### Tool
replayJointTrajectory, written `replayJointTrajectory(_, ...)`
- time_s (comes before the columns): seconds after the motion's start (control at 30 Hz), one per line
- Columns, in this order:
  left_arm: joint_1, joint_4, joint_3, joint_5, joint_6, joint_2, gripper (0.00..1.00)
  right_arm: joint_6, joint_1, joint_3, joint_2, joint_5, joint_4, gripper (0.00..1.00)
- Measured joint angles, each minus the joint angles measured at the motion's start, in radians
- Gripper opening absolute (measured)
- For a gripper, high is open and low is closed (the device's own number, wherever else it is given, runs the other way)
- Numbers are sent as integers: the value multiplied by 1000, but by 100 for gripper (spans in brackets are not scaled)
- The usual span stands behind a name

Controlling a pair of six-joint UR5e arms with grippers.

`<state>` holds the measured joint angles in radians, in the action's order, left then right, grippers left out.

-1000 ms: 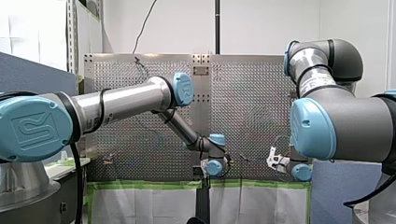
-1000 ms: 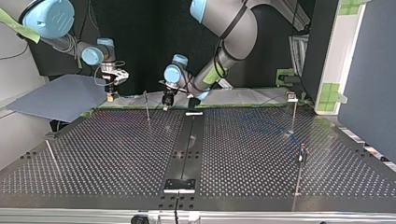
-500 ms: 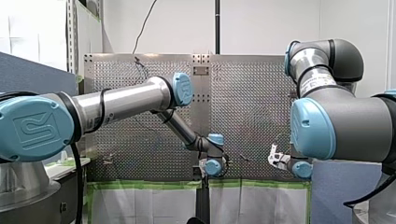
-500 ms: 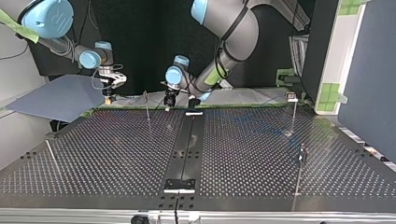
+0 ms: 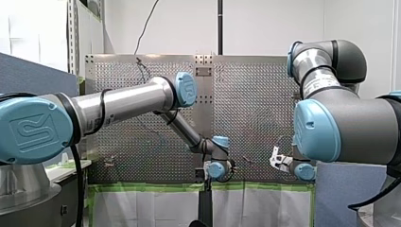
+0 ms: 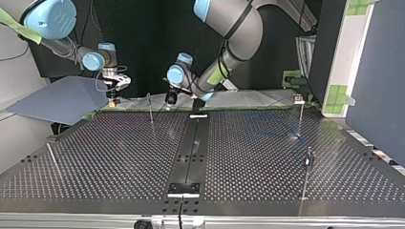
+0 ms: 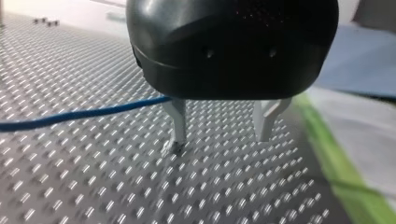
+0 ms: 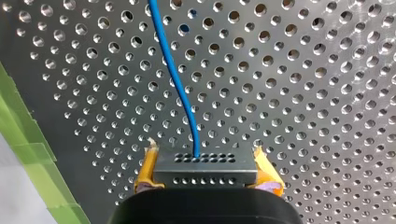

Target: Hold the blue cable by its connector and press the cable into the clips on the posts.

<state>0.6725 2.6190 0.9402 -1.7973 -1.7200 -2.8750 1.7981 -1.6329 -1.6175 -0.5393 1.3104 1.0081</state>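
Pads (image 8: 264, 168) of yellow on my right gripper (image 6: 112, 95), at the top view's left by the table's (image 6: 119, 157) far edge, clamp the metal connector (image 8: 205, 170). The blue cable (image 8: 180, 88) runs from it over the holes. Next stands a thin post (image 6: 150, 109). Near the middle, my left gripper (image 7: 220, 139) hangs low. Its metal fingers (image 7: 177, 123) are spread and hold nothing, and the cable passes beside one. At the right stand a second post (image 6: 300, 114) and a third post (image 6: 309, 157).
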Motion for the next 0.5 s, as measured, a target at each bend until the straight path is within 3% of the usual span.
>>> replayJointTrajectory(0.27,37,69,50,47,72,44,100,3,-4,0,1,1,0,0)
replayJointTrajectory(0.5,66,68,112,54,129,105,100,3,-7,0,2,1,-2,0)
